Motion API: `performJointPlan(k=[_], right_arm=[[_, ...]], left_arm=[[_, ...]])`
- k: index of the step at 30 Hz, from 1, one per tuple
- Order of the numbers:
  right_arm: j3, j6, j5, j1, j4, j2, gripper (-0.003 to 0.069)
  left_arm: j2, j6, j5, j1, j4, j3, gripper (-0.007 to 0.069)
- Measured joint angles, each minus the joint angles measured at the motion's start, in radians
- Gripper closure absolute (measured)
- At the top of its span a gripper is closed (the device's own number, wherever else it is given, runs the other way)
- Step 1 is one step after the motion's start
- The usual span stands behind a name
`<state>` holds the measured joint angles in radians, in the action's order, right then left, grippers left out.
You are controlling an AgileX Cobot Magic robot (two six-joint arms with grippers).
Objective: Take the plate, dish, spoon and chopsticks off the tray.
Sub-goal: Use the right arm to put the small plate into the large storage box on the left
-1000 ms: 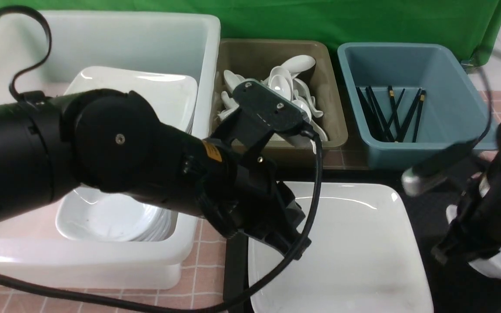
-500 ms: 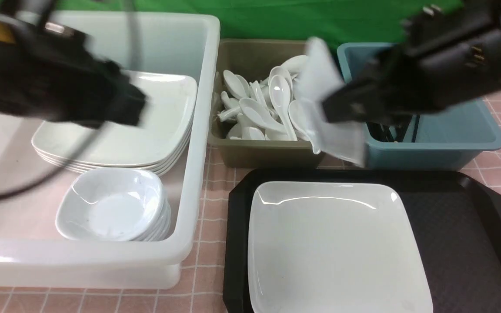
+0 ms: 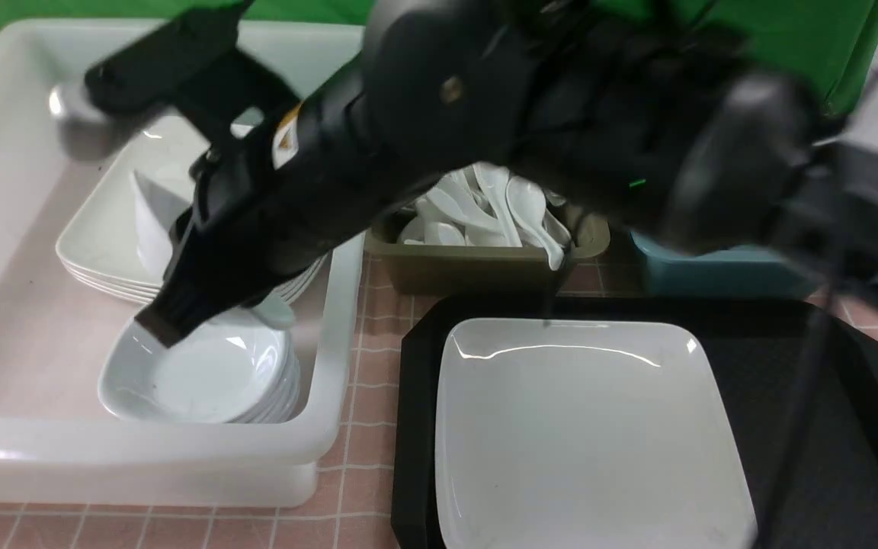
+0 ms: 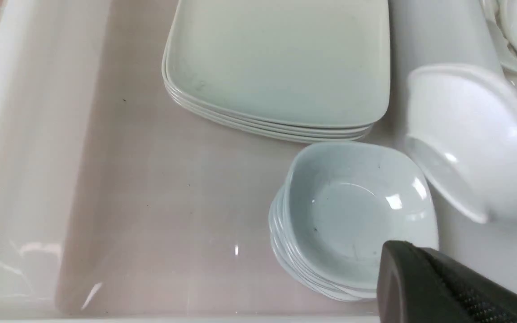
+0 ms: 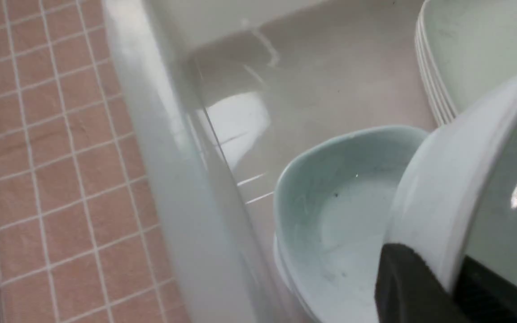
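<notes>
Presently, dish (image 5: 456,170), rim pinched in the narrow-set jaws of the right gripper (image 5: 447,278), hangs steeply tilted over the stacked dishes (image 5: 330,215) beneath those jaws in the white tub (image 5: 164,148); risk: released at this tilt, it could land edge-on and skid off the stack.

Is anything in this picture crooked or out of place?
Only the dish: it tilts steeply on edge, pinched in the right hand near the flat stack of dishes in the tub. Nothing looks spilled or broken.
</notes>
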<state>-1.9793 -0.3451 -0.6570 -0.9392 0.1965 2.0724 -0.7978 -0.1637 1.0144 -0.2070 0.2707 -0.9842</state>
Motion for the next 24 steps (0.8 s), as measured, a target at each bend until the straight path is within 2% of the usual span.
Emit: performJointPlan(k=[7, 9, 12, 13, 14, 17, 20, 23, 24], right_arm=[[-0.011, -0.027, 0.045, -0.013, -0.011, 0.086, 0.0564], [-0.012, -0.030, 0.038, -0.022, -0.019, 0.094, 0.0509], [-0.012, -0.030, 0.005, -0.030, -0.024, 0.094, 0.0344], [-0.012, -0.030, 0.005, -0.030, -0.024, 0.094, 0.0344], [-0.012, -0.030, -0.011, -0.032, -0.026, 0.087, 0.0256], [-0.012, -0.028, -0.055, -0.033, -0.031, 0.056, 0.0129], [-0.012, -0.028, -0.086, -0.033, -0.045, -0.005, 0.0088], [-0.012, -0.025, -0.105, -0.033, -0.076, -0.058, 0.0090], [-0.012, -0.007, -0.134, -0.033, -0.118, -0.090, 0.0111]], left_arm=[[0.010, -0.022, -0.013, 0.000, 0.037, 0.025, 0.0627], [0.010, -0.025, -0.019, 0.000, 0.049, 0.025, 0.0627], [0.010, -0.044, -0.028, 0.000, 0.073, 0.025, 0.0627], [0.010, -0.046, -0.030, 0.000, 0.074, 0.025, 0.0627], [0.010, -0.056, -0.033, 0.000, 0.082, 0.025, 0.0627], [0.010, -0.069, -0.034, 0.000, 0.095, 0.025, 0.0627], [0.010, -0.069, -0.036, 0.012, 0.096, 0.025, 0.0627], [0.010, -0.069, -0.037, 0.033, 0.096, 0.025, 0.0627], [0.010, -0.070, -0.038, 0.049, 0.096, 0.025, 0.0627]])
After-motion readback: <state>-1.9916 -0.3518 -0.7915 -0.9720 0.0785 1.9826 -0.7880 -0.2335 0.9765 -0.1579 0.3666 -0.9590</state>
